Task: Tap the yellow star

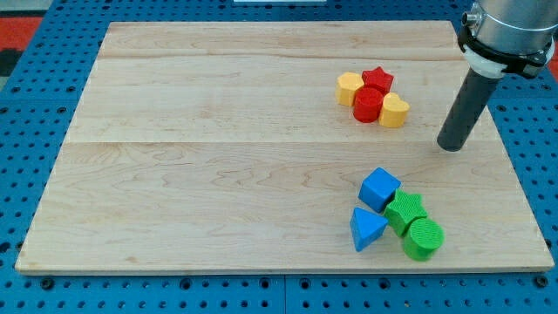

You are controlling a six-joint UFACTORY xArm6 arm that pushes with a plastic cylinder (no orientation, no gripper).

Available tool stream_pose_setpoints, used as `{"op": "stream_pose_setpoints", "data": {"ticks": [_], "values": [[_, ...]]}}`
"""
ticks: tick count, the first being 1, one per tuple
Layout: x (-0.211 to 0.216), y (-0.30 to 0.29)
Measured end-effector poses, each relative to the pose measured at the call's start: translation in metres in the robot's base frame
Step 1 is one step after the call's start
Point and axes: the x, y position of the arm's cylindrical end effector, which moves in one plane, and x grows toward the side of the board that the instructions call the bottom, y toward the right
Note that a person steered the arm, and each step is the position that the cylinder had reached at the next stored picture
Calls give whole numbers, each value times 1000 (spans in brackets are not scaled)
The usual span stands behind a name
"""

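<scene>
I see a bright, even picture. The light seems to come from above, and it is soft. The wooden board [218, 148] looks pale and clean with no hard glare. Small, soft shadows sit close under the blocks. My tip [452, 146] has only a faint dark patch right at its foot. Everything on the board looks sharp, and the wood lines are easy to see. The board's edges look wider near the view's bottom than at the top.
</scene>
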Motion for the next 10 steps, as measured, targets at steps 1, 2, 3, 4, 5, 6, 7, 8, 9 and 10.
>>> {"op": "stream_pose_setpoints", "data": {"ticks": [1,2,3,4,5,6,7,8,9,10], "values": [[0,4],[-2,4],[-3,4],[-3,4],[-12,4],[-32,-33],[-36,-51],[-37,-43],[-68,-12],[-103,-45]]}}
